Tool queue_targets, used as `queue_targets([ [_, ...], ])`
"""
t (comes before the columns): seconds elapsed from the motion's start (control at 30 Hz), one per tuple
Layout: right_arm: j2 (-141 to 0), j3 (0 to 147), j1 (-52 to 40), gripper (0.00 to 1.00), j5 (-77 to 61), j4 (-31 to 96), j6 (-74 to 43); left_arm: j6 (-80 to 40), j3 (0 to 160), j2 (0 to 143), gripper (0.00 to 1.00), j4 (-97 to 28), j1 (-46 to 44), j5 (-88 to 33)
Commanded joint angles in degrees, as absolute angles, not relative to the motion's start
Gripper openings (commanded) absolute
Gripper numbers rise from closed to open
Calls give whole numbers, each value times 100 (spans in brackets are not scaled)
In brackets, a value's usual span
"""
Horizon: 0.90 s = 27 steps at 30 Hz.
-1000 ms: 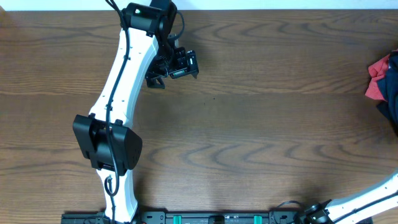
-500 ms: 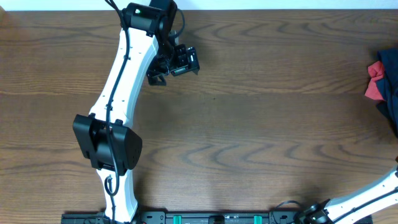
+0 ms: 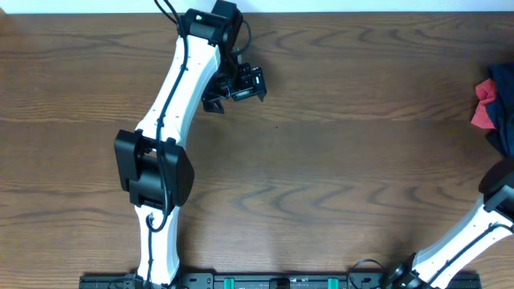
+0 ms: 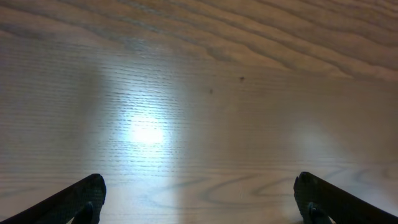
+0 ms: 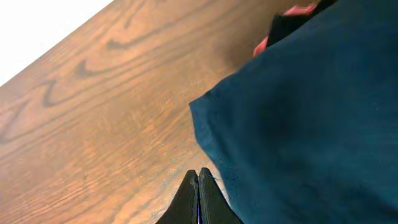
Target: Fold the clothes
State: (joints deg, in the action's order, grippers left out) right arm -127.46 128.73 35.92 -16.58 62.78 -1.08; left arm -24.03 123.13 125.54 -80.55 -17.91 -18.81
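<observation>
Clothes (image 3: 506, 136): dark navy-blue soft fabric garment, bunched at the right edge of the brown wood-grain tabletop (image 3: 361, 160) and partly cut off by the overhead frame. A small red fabric piece (image 3: 483, 111) shows against its left side, touching it.

Right wrist view: the navy cloth fills the right half of the frame, with one rounded hem edge lying flat on the wood. The red fabric peeks out at the far top.

Right gripper (image 5: 198, 180): clenched, its two black fingers pressed together with no gap. The tips are in the air, well above the hem of the clothes, and in the wrist view the right-hand finger overlaps the cloth edge. No fabric is pinched between the fingers. In the overhead view the white right arm (image 3: 466, 241) shows, rising from the near right corner toward the garment.

Left gripper (image 4: 199, 202): released, jaws spread wide, one black fingertip in each lower corner of its wrist view, bare wood between them. The white left arm (image 3: 173, 104) reaches toward the far edge, left of centre, well apart from the clothes.
</observation>
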Motion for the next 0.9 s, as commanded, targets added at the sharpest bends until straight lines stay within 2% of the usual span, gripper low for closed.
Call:
queue_targets([
  [0.0,-12676,12879,3723,1,-832,6263,-344,-2429,12278,12543,98,-8084,-1815,-1881],
  [0.23,-12676,12895,4303,5,242,6630,-718,-2432,12278,12543,98,-8064,-1815,-1883],
  [0.37,-12676,12892,4823,4,628,6923,-1441,-2432,12278,12543,98,-8084,-1815,-1883],
  [0.63,-12676,12888,5645,2,532,7196,-1629,-2432,12278,12543,98,-8075,-1815,-1883],
  [0.87,-12674,12873,5616,2,-56,7142,-1597,-2432,12278,12543,98,-8064,-1815,-1883],
])
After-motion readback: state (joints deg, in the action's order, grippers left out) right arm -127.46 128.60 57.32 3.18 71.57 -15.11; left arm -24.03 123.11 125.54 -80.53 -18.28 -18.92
